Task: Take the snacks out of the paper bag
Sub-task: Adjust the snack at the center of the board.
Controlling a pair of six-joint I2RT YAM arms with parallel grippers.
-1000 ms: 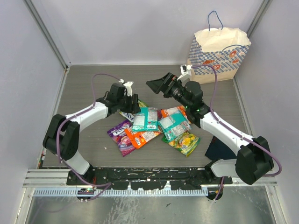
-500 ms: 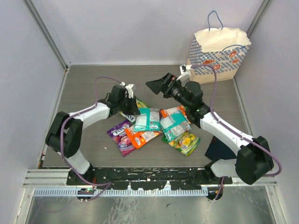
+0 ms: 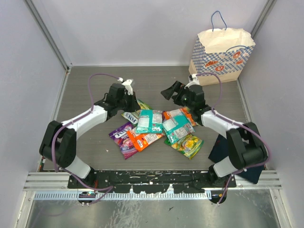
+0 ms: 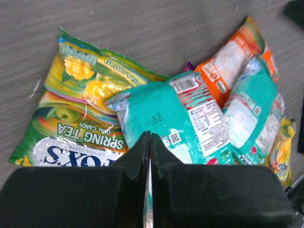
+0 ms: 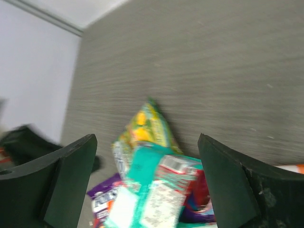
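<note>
While pale walls [image 3: 142, 28] enclose it, the grey table [image 3: 156, 80] bears snacks [image 3: 151, 121]

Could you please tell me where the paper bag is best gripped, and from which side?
Probably its blue cord handle: the paper bag stands upright in the far right corner, the loop rising clear above it. Come from above, since walls stand close behind.

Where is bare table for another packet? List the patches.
Back strip of table, between rear wall and snacks, left of the bag. Near-left patch, between left arm and snacks. Narrow strip between snacks and front rail. Crowded: centre, snacks flanked by both arms; cloth and right arm fill near right.
</note>
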